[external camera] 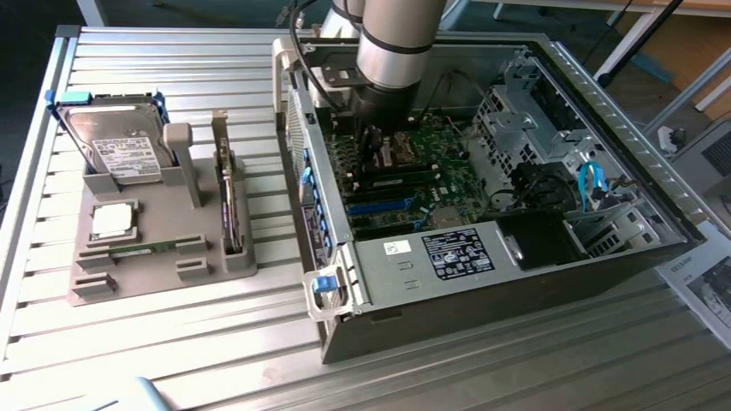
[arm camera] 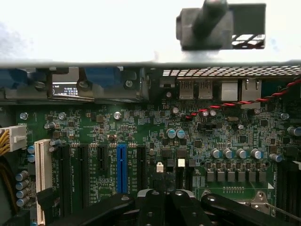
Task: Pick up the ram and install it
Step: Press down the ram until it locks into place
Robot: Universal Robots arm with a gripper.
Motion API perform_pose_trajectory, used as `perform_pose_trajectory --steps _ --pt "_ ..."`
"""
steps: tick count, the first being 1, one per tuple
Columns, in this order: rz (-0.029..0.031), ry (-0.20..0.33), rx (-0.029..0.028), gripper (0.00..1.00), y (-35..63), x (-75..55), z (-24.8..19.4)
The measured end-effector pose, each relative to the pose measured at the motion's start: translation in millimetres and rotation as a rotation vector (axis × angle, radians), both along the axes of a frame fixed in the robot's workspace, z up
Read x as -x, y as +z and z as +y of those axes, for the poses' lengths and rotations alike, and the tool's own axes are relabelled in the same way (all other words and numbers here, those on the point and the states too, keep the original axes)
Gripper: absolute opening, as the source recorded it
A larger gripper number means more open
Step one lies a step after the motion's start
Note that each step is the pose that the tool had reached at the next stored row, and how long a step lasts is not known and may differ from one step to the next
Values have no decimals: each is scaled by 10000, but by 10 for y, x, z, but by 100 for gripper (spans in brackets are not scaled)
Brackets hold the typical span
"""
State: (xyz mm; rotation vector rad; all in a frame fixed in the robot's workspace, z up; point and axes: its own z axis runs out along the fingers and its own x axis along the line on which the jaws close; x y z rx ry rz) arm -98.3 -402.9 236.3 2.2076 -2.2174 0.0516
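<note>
End effector (arm camera: 162, 200): fingers closed, hovering low over the motherboard (arm camera: 141, 141) inside the computer case (external camera: 639, 154).
Ram (external camera: 135, 250): lying in the grey holder (external camera: 200, 265) on the desk (external camera: 228, 342), below the processor (external camera: 112, 221).

Ribbed metal table (external camera: 171, 342) under bright glare on the exterior view's left; tan floor (external camera: 686, 43), white metal legs (external camera: 639, 34) and papers (external camera: 708, 287) on the right.

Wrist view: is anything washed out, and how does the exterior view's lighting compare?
Wrist view: the table above the case edge is blown out white, while the motherboard stays readable. Exterior view: sunlight glares off the slatted table; the open computer case interior sits in shadow.
</note>
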Motion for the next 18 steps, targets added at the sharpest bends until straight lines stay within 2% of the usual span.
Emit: perform_pose_trajectory --steps 3,6,12,18 --pt "1 0 0 10 56 0 0" --pt "10 0 1 10 169 -2 0" --pt "17 0 3 10 316 -4 1" --pt "38 1 53 10 537 -8 5"
